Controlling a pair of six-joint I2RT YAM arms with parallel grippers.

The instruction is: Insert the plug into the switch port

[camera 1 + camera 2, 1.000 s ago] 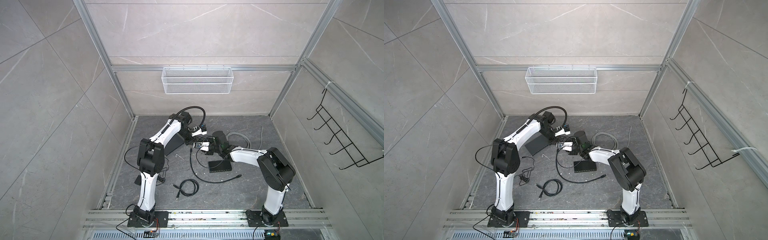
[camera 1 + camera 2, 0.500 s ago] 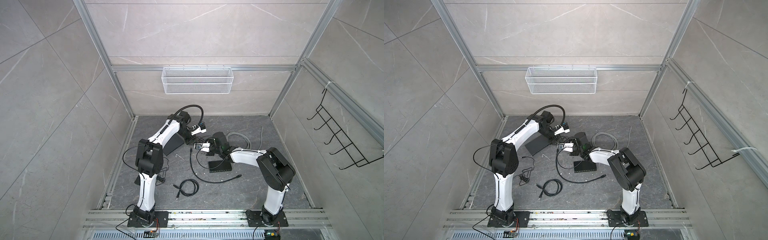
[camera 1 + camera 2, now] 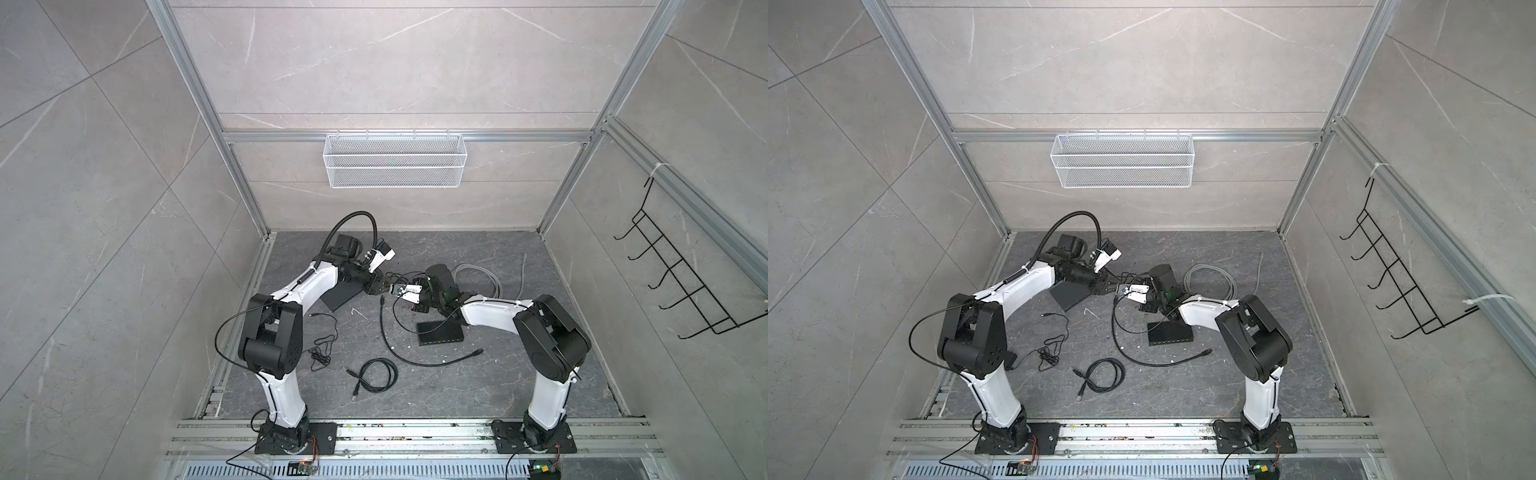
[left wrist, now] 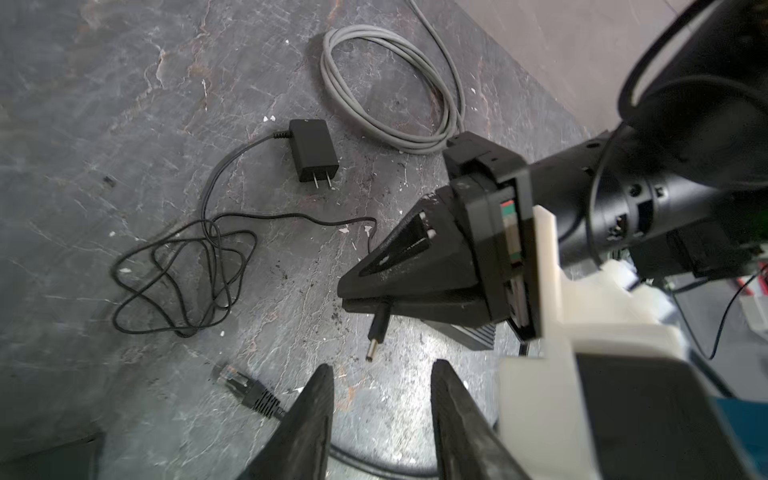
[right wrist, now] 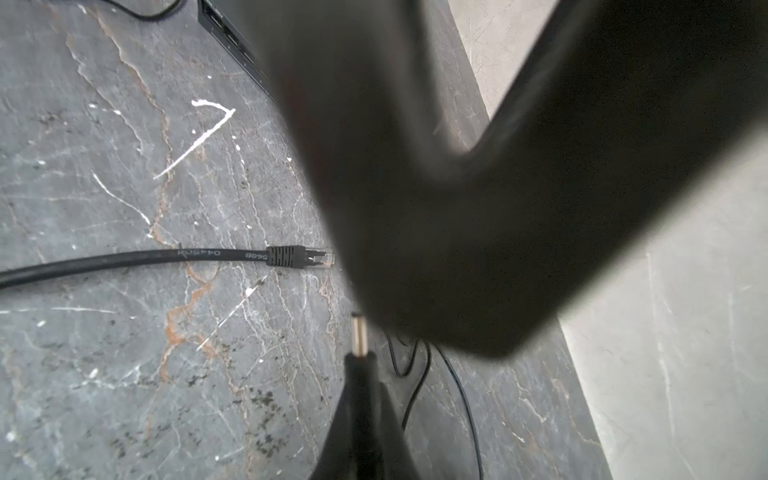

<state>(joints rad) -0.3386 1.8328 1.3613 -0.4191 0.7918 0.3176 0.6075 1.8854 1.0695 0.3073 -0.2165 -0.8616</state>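
A small black barrel plug [image 4: 376,332] with a metal tip sticks out of my right gripper [image 4: 345,296], which is shut on it; the right wrist view shows the plug [image 5: 359,336] ahead of the closed jaws [image 5: 360,374]. My left gripper [image 4: 382,368] is open just short of the plug tip, touching nothing. In both top views the two grippers meet tip to tip above the floor's middle [image 3: 384,287] [image 3: 397,291]. The black switch [image 3: 439,332] [image 3: 1170,333] lies flat below the right forearm, ports along its front edge.
A second flat black box [image 3: 340,296] lies under the left arm. The plug's thin wire runs to a black adapter [image 4: 313,149]. A grey cable coil [image 3: 478,278], a black network cable [image 3: 415,359] with a clear connector [image 5: 320,257], and a small coil [image 3: 376,376] lie around.
My left gripper has opened, let go of the plug and drawn back slightly. My right gripper has closed on the plug and now holds it alone.
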